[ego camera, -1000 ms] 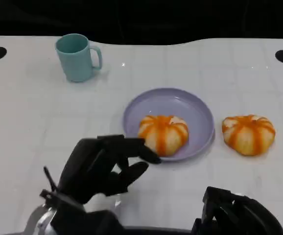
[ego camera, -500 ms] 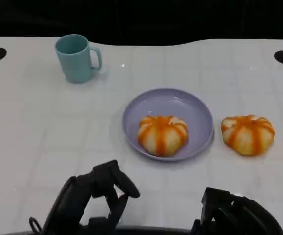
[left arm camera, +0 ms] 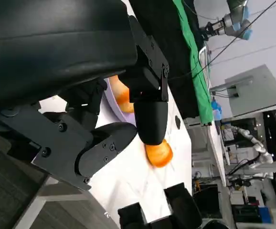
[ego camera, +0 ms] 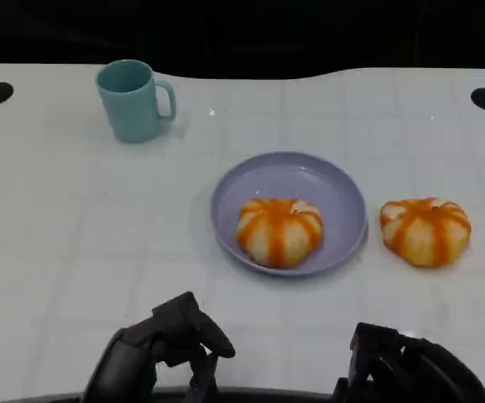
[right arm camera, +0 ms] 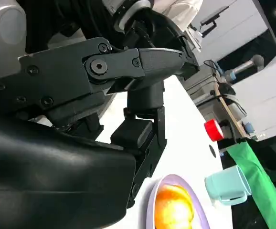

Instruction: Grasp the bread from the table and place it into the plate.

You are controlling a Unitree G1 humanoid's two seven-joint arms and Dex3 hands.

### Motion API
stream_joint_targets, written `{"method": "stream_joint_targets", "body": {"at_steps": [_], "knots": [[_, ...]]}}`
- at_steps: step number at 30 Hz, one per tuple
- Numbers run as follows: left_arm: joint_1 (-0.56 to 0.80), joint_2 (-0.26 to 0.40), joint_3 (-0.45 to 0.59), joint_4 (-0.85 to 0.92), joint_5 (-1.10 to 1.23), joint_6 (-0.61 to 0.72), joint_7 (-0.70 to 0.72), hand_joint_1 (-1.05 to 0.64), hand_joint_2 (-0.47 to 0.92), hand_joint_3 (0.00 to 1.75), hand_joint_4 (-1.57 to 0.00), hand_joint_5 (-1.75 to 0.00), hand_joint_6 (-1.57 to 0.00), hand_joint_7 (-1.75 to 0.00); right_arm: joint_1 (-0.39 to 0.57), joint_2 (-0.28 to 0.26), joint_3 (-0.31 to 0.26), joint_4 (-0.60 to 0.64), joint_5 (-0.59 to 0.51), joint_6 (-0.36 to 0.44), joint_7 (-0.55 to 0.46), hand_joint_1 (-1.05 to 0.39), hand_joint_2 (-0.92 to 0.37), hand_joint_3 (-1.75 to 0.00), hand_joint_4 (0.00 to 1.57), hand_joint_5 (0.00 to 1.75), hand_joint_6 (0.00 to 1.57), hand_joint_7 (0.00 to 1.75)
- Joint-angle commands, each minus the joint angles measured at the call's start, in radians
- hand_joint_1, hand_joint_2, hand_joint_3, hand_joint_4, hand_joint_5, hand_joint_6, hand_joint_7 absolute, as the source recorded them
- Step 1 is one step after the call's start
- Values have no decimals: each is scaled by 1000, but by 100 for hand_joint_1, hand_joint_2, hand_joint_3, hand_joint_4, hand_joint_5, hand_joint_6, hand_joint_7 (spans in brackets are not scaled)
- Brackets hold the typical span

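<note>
Left hand: at the near edge of the table, low in the head view, fingers curled in with nothing between them (the left wrist view shows the same, black fingers bent with the plate and bread beyond them).
Right hand: at the near edge on the other side, a black bulk cut off by the frame; I cannot tell from any view how far its fingers are open, but they hold nothing.
Plate: lilac, round, lying flat near the middle of the table, beyond both hands and apart from them.
Bread on the plate: a round white bun with orange stripes, sitting in the near half of the plate (in the right wrist view it is the orange lump in the lilac dish).
Second bread: same kind, resting on the bare table just beside the plate, on the robot's right, not touching it.
Mug: teal, upright, handle turned toward the robot's right, far back on the left, well apart from the plate.
</note>
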Motion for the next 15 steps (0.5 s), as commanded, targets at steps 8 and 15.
{"method": "stream_joint_targets", "body": {"at_steps": [8,15], "knots": [[-17,-10,34,28,-11,-21,-44,-18,62,103,-66,-175,-61,-156,-5,-10,-10,7,5,-8,7,-71,-92,-24,87,160,76,140],[-15,-10,34,24,-16,-9,-61,-17,60,104,-65,-175,-62,-156,-2,-9,-11,9,3,-15,11,-71,-92,-25,86,159,76,140]]}}
